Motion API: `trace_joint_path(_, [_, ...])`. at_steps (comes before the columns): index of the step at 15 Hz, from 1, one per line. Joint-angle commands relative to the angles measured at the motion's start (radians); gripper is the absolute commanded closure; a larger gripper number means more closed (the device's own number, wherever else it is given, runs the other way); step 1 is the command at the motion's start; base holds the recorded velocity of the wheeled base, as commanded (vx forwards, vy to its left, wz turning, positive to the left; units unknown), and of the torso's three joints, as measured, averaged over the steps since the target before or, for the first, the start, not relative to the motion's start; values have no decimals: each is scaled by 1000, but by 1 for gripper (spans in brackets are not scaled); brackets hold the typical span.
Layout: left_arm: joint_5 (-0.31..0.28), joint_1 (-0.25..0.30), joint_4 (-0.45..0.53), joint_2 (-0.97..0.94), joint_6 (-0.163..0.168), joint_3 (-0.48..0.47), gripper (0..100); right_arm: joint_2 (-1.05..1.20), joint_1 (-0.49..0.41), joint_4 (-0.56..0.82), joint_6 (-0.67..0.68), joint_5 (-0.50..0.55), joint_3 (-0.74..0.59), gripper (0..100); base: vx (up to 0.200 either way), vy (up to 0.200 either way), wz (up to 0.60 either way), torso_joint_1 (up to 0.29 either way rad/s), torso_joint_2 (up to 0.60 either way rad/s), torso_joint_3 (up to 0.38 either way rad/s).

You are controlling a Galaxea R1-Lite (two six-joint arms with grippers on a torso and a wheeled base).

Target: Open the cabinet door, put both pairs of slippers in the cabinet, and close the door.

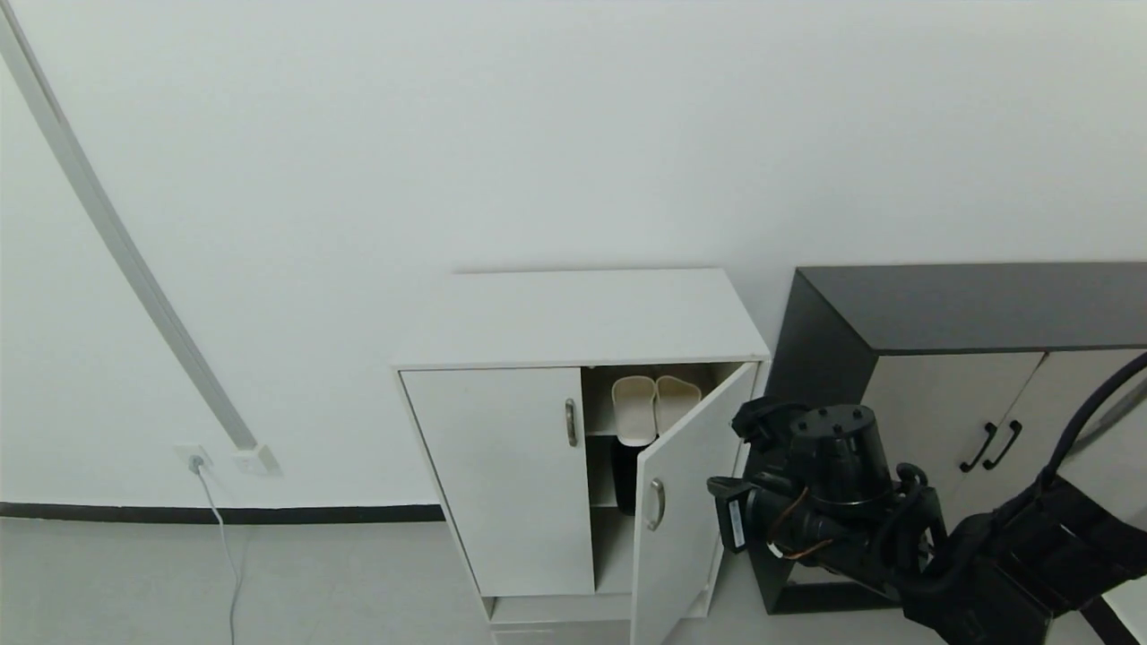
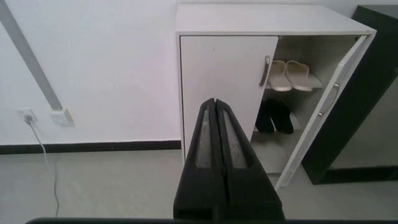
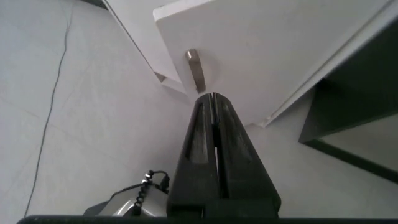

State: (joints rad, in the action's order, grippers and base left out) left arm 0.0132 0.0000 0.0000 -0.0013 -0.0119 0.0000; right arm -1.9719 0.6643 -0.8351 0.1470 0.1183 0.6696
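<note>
Stowing apparently finished: cream slippers side by side on the upper shelf of the white cabinet, black slippers on the shelf below, both pairs inside, next to the closed left door; leaves just the closing, by the look of it; right door swung partway out from its hinge at the cabinet's right edge, metal handle on the outer face; right gripper with fingers pressed together, holding nothing, pointed at that outer face near the handle, touching or not impossible to tell; well placed, as a guess, to push the panel home; left gripper likewise closed up and empty, hanging in front of the cabinet, well apart from it; dark cabinet close on the right, just beside the open door; calls for some care, probably, that the arm not brush it during the push.
</note>
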Motion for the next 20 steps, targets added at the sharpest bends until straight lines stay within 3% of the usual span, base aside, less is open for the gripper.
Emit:
trace_joint_path(1, [1, 0, 0, 1, 0, 0, 100, -10, 0, -1, 0, -3, -13, 100, 0, 0, 0, 0, 0, 0])
trace_joint_path(20, [1, 0, 0, 1, 1, 0, 100, -377, -45, 4, -6, -2, 433, 100, 0, 0, 0, 0, 0, 0])
